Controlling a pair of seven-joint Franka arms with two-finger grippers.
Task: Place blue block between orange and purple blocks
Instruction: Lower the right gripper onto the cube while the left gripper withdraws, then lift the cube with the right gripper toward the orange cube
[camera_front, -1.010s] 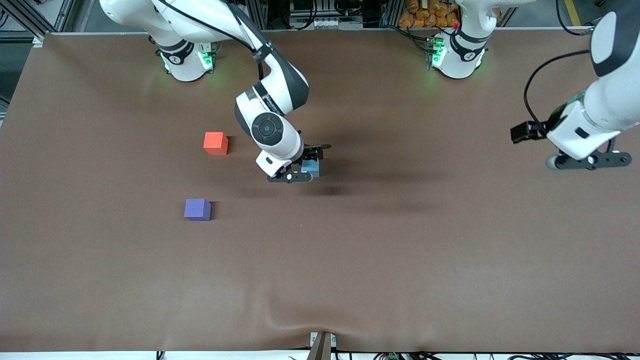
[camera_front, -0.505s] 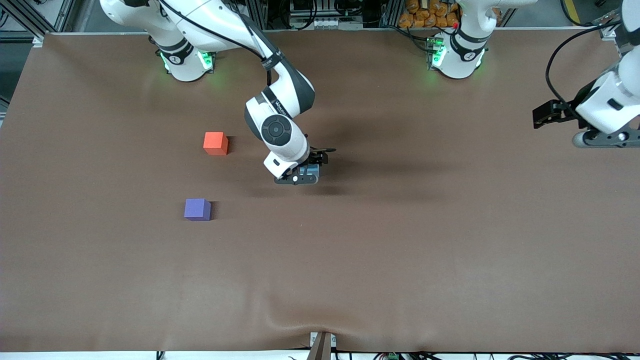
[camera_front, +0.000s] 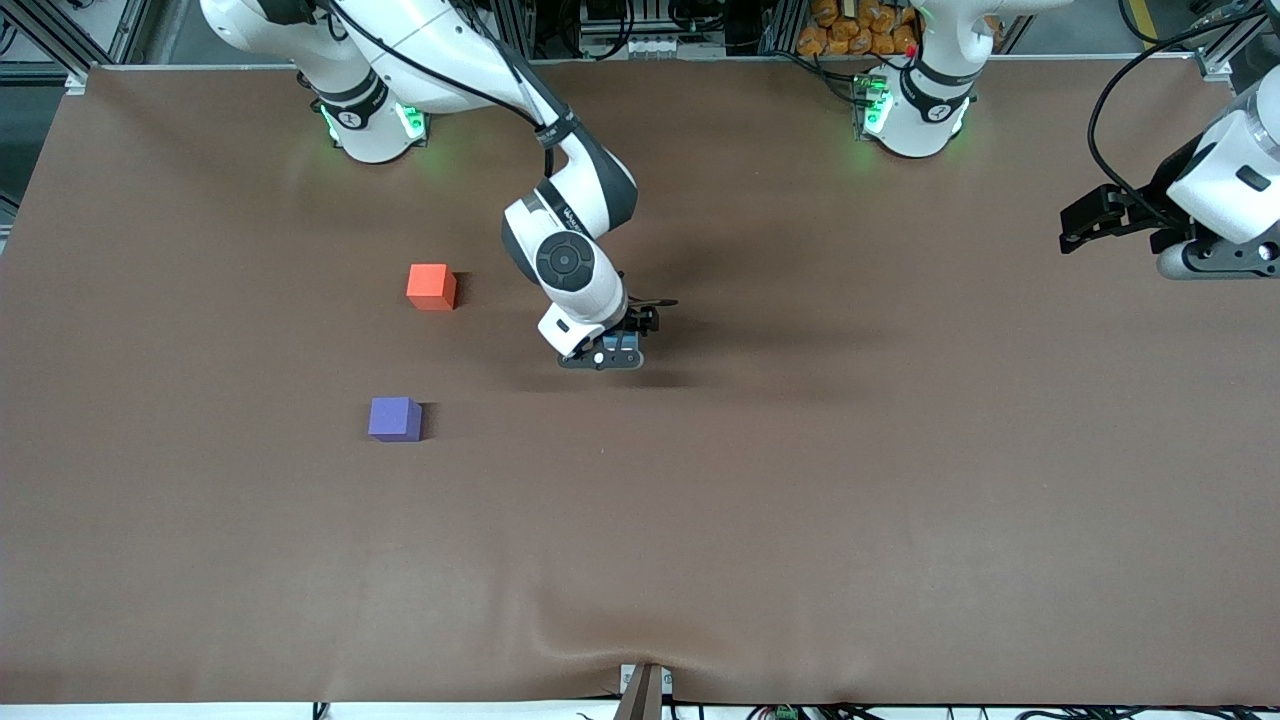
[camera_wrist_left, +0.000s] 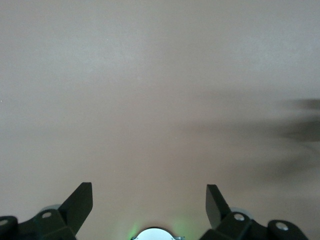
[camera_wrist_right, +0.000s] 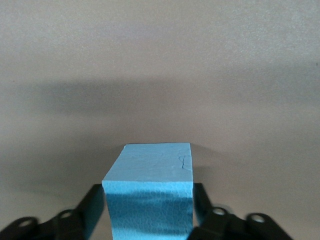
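Purple block (camera_front: 394, 418) and orange block (camera_front: 431, 286) sit apart near the right arm's end, orange farther from camera. Mid-table, right gripper (camera_front: 617, 347) is low, fingers clamped on the blue block (camera_wrist_right: 150, 187). Left gripper (camera_front: 1215, 262) waits spread wide, nothing held, over the left arm's end.

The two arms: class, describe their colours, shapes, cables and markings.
Both arms have glossy white rounded shells with dark grey joint bands and green lights at the bases. The right arm shows a round dark disc; black cables trail along both. The right claw and left claw are black with flat fingers.
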